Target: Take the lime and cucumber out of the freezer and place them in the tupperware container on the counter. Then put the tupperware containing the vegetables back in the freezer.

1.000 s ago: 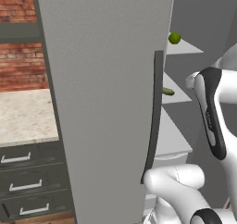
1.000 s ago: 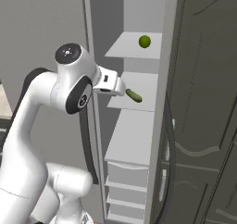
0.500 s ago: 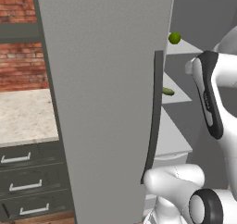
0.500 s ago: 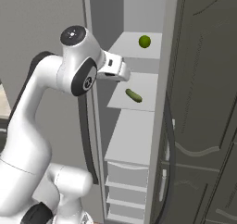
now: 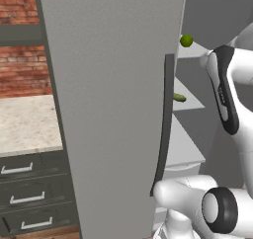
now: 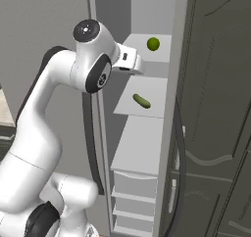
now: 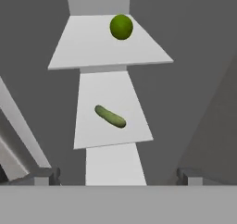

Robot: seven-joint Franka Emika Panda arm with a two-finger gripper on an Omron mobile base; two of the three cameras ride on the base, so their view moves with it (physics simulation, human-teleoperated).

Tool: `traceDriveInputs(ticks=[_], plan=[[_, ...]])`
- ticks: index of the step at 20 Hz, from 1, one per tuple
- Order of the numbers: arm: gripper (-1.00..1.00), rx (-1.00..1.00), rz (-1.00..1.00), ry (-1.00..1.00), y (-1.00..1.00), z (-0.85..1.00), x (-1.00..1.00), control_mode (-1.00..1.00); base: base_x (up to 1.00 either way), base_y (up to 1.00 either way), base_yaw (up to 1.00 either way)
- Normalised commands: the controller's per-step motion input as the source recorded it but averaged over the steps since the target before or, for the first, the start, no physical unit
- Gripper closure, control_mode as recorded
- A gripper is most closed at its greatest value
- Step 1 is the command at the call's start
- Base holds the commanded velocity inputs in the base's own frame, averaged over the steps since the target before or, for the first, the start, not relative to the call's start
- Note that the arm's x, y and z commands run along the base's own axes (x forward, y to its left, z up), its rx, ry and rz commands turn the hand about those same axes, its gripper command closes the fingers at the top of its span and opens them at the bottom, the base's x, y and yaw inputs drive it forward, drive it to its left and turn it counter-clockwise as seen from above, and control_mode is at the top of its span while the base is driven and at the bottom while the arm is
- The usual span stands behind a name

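Note:
The freezer stands open, its door swung out to the right; the big grey door point(image 5: 113, 109) with the dark curved handle point(image 5: 163, 134) on the left is the closed neighbouring door. The lime point(image 7: 121, 27) rests on the upper pale shelf point(image 6: 162, 59). One shelf lower lies the darker, longer cucumber point(image 7: 110, 116). Both also show from the bases: lime point(image 5: 186, 40) point(image 6: 153, 44), cucumber point(image 5: 179, 98) point(image 6: 141, 101). My gripper point(image 7: 118, 176) is open, fingertips point(image 7: 46, 174) wide apart and nothing between them, held in front of the shelves at about the upper shelf's height, clear of both. The tupperware container is out of view.
The beige counter point(image 5: 24, 122) over dark drawers point(image 5: 24, 198) lies left of the big grey door, with a brick wall point(image 5: 20, 65) behind. Dark panelled cabinet doors stand beyond the freezer's right side. Pale drawers point(image 6: 135, 197) fill its lower part.
The arm has lifted the hand from about the cucumber shelf's level up to the lime shelf's level, closer to the freezer opening. The jaws stayed open; lime and cucumber have not moved.

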Motion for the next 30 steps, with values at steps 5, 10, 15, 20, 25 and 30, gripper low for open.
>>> traceDriveInputs(ticks=[5,10,15,20,25,30], plan=[[-1.00,0.00,-0.03,0.00,-0.07,0.17,0.33,-1.00,0.00,0.00,0.00],[-1.00,0.04,0.00,-0.02,-0.02,0.00,0.37,-1.00,0.00,0.00,0.00],[-1.00,0.12,0.00,-0.03,-0.14,0.00,0.41,-1.00,0.00,0.00,0.00],[-1.00,0.11,0.00,-0.01,-0.20,0.00,0.37,-1.00,0.00,0.00,0.00],[-1.00,0.01,0.00,0.00,-0.11,0.00,0.28,-1.00,0.00,0.00,0.00],[-1.00,0.00,0.00,0.00,-0.05,0.00,0.30,-1.00,0.00,0.00,0.00]])
